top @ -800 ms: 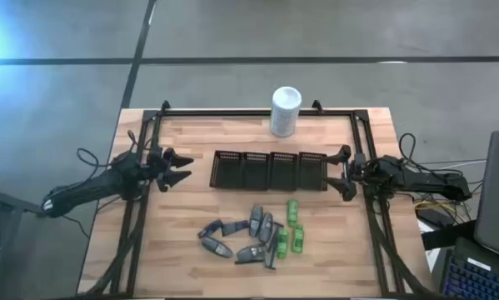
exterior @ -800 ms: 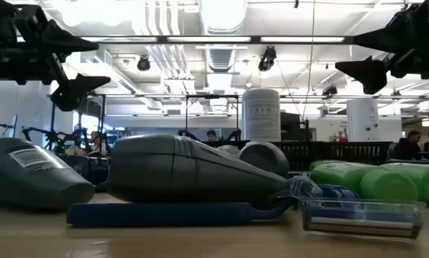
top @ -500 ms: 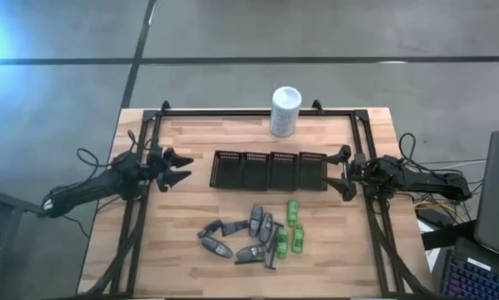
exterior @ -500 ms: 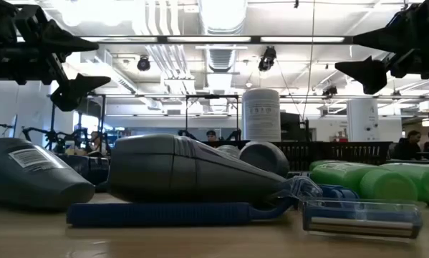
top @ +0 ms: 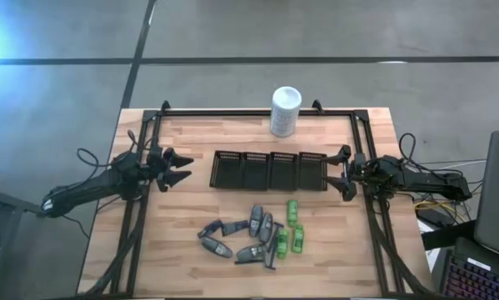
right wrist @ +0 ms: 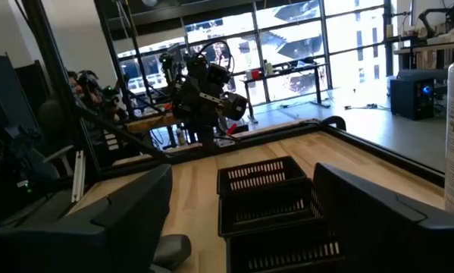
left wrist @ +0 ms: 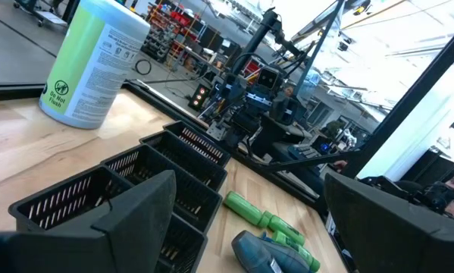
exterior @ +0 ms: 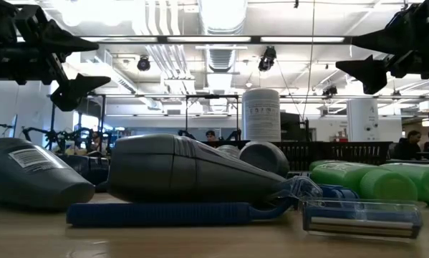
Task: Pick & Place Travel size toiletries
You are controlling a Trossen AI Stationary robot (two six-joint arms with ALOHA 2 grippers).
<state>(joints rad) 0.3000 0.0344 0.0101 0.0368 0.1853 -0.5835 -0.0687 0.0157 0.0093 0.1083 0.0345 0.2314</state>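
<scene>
The white canister (left wrist: 90, 64) is standing at the table's far edge; the left wrist view is showing a green circle mark and "Do Not Flush" on its label, print the high view is not resolving. The black mesh tray (top: 270, 170) is showing 4 compartments. The toiletries (top: 253, 233) are lying loose in a cluster on the wood in front of the tray: 3 green bottles (top: 292, 227), about 4 grey tubes (exterior: 193, 170), and blue-handled razors (exterior: 200, 212) that only the low view is making clear. The left gripper (top: 179, 169) is hovering left of the tray, fingers spread and holding nothing; the right gripper (top: 341, 172) is hovering right of it, likewise spread and unloaded.
</scene>
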